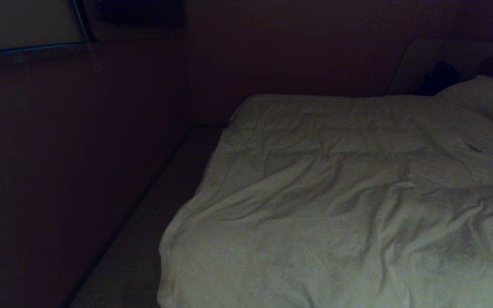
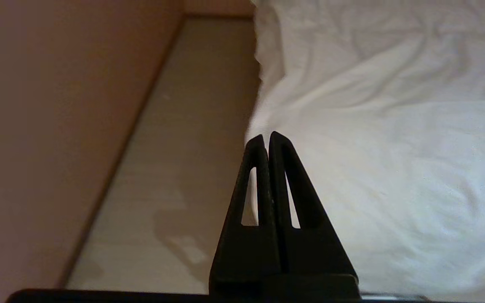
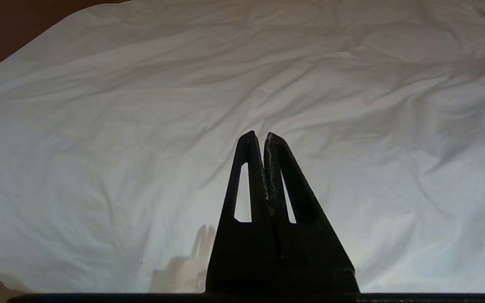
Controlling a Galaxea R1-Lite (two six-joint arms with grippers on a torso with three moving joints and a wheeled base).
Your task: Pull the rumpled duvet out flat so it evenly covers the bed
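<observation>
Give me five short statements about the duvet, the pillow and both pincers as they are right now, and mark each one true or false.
1. The left pincer is shut with nothing between its fingers. True.
2. The right pincer is clamped on a fold of the duvet. False: it is shut, but holds no cloth and points out over the duvet.
3. The duvet is perfectly smooth. False: creases run across it.
4. A pillow lies at the far right end of the bed in the head view. True.
5. The left pincer points near the duvet's edge, with bare floor beside it. True.
</observation>
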